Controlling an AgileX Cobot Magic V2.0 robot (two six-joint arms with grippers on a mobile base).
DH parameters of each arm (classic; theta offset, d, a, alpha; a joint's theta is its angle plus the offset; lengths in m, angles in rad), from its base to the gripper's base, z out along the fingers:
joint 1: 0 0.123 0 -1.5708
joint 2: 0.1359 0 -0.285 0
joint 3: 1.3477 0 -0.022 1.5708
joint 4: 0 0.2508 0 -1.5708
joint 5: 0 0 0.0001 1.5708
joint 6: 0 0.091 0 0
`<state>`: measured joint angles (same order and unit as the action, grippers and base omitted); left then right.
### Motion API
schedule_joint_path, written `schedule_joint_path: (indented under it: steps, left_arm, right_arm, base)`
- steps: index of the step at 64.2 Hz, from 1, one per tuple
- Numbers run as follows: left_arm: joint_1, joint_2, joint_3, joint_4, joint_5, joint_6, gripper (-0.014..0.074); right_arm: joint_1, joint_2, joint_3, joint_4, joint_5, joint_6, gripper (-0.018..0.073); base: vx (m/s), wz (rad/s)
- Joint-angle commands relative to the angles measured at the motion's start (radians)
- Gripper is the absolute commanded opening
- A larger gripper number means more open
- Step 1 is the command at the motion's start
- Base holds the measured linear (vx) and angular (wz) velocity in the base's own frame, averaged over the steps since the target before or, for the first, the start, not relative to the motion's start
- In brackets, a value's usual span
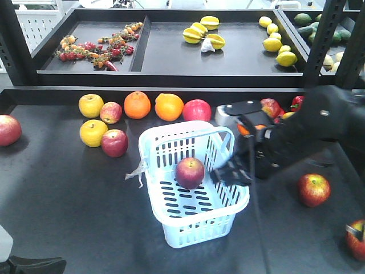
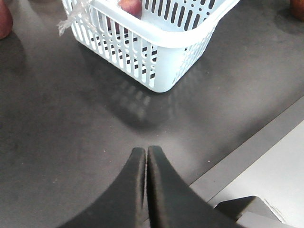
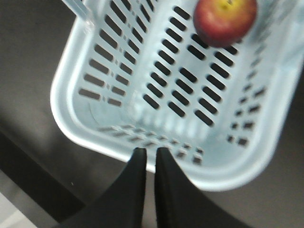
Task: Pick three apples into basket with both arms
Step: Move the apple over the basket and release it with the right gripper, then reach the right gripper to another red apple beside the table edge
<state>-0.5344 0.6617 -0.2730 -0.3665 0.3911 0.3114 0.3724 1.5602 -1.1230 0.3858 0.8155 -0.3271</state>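
Resting in the basket (image 1: pixel 194 229) one apple (image 1: pixel 189 173), right pincer (image 3: pixel 151 152) clenched empty over its edge, left pincer (image 2: pixel 146 151) clenched empty

Nothing readable in any of these, honestly. The basket (image 1: pixel 197 228) has plain slotted walls with no lettering, brand or number on them (same story in both wrist views). The right arm (image 1: pixel 319 123), out at 3 o'clock in the front view, is just a dark blurry housing, so any marking on it can't be made out.
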Motion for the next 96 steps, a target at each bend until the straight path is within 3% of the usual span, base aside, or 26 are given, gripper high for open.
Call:
schedule_joint_path:
  steps: [1,12,20,26,32,37,43,50,56,64,74,80,96]
  left_arm:
    - [-0.002,-0.001,-0.023,-0.019,-0.051,-0.011,-0.0008]
    - [-0.002,-0.001,-0.023,-0.019,-0.05,-0.011,-0.0008]
    - [-0.002,-0.001,-0.023,-0.019,-0.05,-0.011,-0.0008]
    - [-0.002,-0.001,-0.023,-0.019,-0.05,-0.011,-0.0008]
    - [-0.002,-0.001,-0.023,-0.019,-0.05,-0.011,-0.0008]
    - [-0.002,-0.001,-0.023,-0.019,-0.05,-0.011,-0.0008]
    - [-0.002,-0.001,-0.023,-0.019,-0.05,-0.011,-0.0008]
    - [-0.002,-0.001,-0.023,-0.019,-0.05,-0.011,-0.0008]
    - [-0.002,-0.001,-0.023,-0.019,-0.051,-0.011,-0.0008]
    - [-0.002,-0.001,-0.023,-0.019,-0.051,-0.011,-0.0008]
    - [-0.002,-0.001,-0.023,-0.019,-0.051,-0.011,-0.0008]
    - [-0.002,-0.001,-0.023,-0.019,-0.051,-0.011,-0.0008]
    - [-0.002,-0.001,-0.023,-0.019,-0.051,-0.011,-0.0008]
  right_arm:
    - [-0.002,-0.106,0.04,-0.077,-0.012,0.085,-0.0009]
    - [-0.004,-0.266,0.216,-0.186,-0.099,0.208,-0.0008]
    - [-0.014,-0.361,0.308,-0.36,-0.127,0.356,-0.0008]
    - [-0.086,-0.391,0.322,-0.478,-0.112,0.476,-0.0008]
    - [-0.213,-0.396,0.309,-0.533,-0.119,0.494,-0.0008]
    - [-0.32,-0.386,0.282,-0.522,-0.116,0.456,-0.0007]
    - [-0.439,-0.352,0.213,-0.421,-0.089,0.34,-0.0005]
    - [-0.531,-0.282,0.114,-0.297,-0.048,0.193,0.0008]
    - [-0.583,-0.197,0.018,-0.205,0.009,0.09,0.0078]
    - [-0.603,-0.074,-0.084,-0.117,0.049,-0.003,0.0256]
    - [-0.601,0.074,-0.187,-0.108,0.061,-0.003,0.0587]
    - [-0.601,0.16,-0.231,-0.108,0.074,0.011,0.0718]
    - [-0.599,0.363,-0.362,-0.112,0.089,0.039,0.07]
  base:
    - [0.0,0.0]
    - [0.0,0.0]
    - [0.0,0.0]
    - [0.0,0.0]
    - [0.0,0.0]
    - [0.0,0.0]
    - [0.0,0.0]
    - [0.0,0.0]
    - [0.0,0.0]
    - [0.0,0.0]
    - [0.0,0.0]
    - [0.0,0.0]
    - [0.0,0.0]
